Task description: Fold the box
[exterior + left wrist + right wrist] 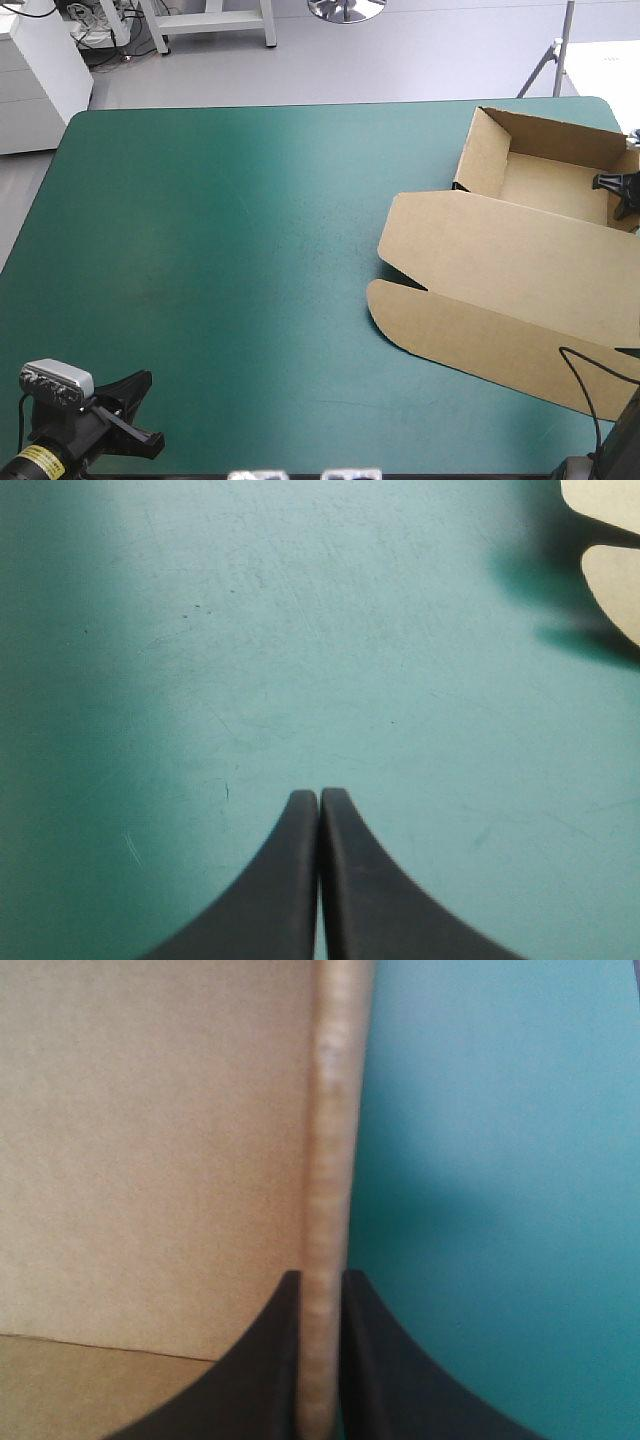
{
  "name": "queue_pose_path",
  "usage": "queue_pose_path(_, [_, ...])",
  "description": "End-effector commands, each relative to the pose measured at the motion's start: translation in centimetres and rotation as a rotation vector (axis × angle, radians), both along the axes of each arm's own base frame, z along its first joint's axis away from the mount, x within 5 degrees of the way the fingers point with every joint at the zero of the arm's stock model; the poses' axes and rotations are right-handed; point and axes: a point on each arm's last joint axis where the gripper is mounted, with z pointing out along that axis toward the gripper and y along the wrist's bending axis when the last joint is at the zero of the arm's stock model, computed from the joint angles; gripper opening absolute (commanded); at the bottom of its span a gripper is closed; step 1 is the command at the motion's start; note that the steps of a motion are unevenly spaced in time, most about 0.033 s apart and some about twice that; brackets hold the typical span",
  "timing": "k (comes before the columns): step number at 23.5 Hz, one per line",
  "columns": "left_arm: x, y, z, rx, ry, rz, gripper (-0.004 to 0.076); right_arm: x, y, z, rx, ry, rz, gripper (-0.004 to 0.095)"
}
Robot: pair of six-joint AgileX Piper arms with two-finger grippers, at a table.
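The brown box [520,250] lies at the table's right side as an open tray with raised walls at the far end and its lid flat toward the front. My right gripper [620,192] is at the tray's right wall. In the right wrist view its black fingers [365,1360] straddle the upright wall edge [330,1160] of the box, and it is opening to release it. My left gripper [135,385] sits at the table's near left corner, shut and holding nothing [320,810], with only the lid's rounded corners [610,580] far ahead.
Bare teal-green cover [230,250] spans the left and middle of the table. The box reaches close to the table's right edge [625,120].
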Motion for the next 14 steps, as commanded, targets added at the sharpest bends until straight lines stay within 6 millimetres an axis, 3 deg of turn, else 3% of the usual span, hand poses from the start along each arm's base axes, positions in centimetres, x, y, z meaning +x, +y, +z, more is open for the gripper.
queue_pose_path(1, [0.3,-0.2,1.2,-0.043,-0.069,-0.003,-0.001,-1.3,0.3,4.5,-0.028,-0.091,0.007,0.0274])
queue_pose_path(4, [0.3,-0.2,1.2,-0.044,-0.068,-0.002,-0.001,-1.5,0.4,5.0,-0.033,-0.103,0.005,0.0566])
queue_pose_path(7, [0.3,-0.2,1.2,-0.045,-0.068,-0.003,-0.001,-1.8,0.5,5.8,-0.032,-0.119,-0.018,0.0777])
queue_pose_path(8, [0.3,-0.2,1.2,-0.045,-0.068,-0.003,-0.001,-2.5,0.8,7.3,-0.047,-0.149,-0.018,0.0819])
queue_pose_path(10, [0.3,-0.2,1.2,-0.045,-0.068,-0.003,-0.001,-3.7,1.2,10.1,-0.092,-0.206,-0.026,0.0814])
queue_pose_path(12, [0.3,-0.2,1.2,-0.044,-0.068,-0.003,-0.001,-7.0,3.3,17.0,-0.102,-0.401,-0.035,0.0799])
queue_pose_path(14, [0.3,-0.2,1.2,-0.044,-0.068,-0.003,-0.001,-9.5,5.9,20.8,-0.029,-0.542,0.014,0.0699])
